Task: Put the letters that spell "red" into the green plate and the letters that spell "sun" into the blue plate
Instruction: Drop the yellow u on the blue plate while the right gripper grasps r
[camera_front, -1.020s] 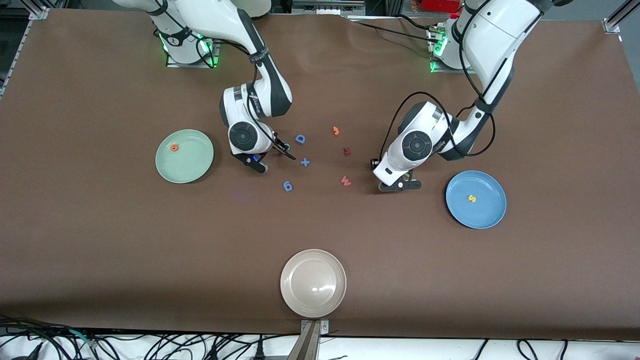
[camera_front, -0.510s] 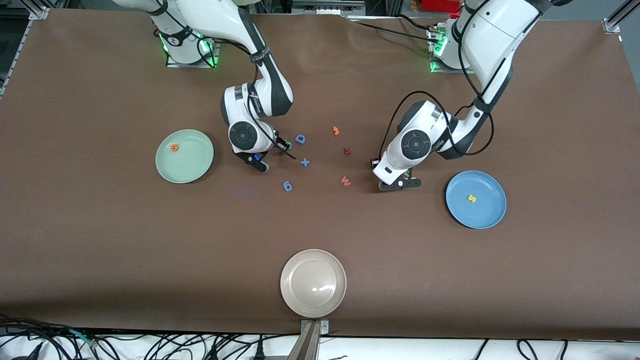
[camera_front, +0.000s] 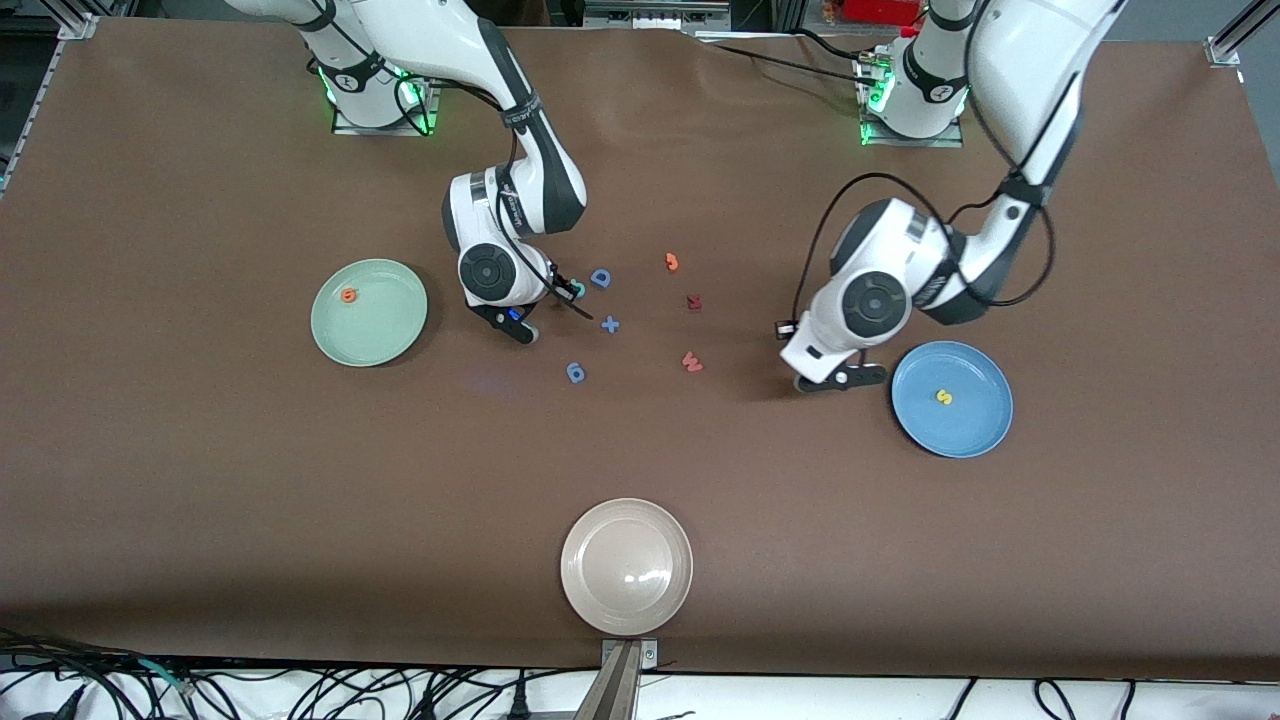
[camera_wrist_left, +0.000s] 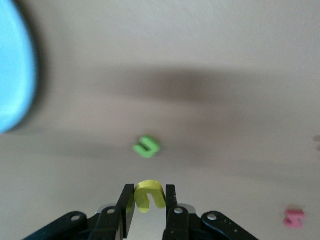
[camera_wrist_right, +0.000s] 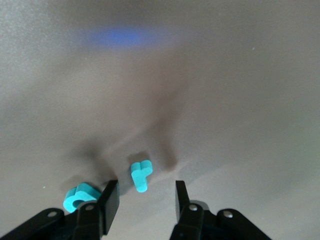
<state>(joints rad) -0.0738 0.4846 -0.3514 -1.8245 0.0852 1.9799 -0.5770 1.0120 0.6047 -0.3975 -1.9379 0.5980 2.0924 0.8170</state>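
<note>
The yellow "u" (camera_wrist_left: 149, 194) is pinched by the left gripper (camera_wrist_left: 150, 202) above the tabletop (camera_front: 900, 560) beside the blue plate (camera_front: 975, 435). The teal "r" (camera_wrist_right: 141, 175) lies on the tabletop between the spread fingers of the right gripper (camera_wrist_right: 145, 200).

I see a matt brown table covering (camera_front: 200, 450), a glossy beige plate (camera_front: 626, 566) with glare, matt foam-like yellow "u" (camera_wrist_left: 149, 194), and smooth white arm shells (camera_front: 870, 300).
</note>
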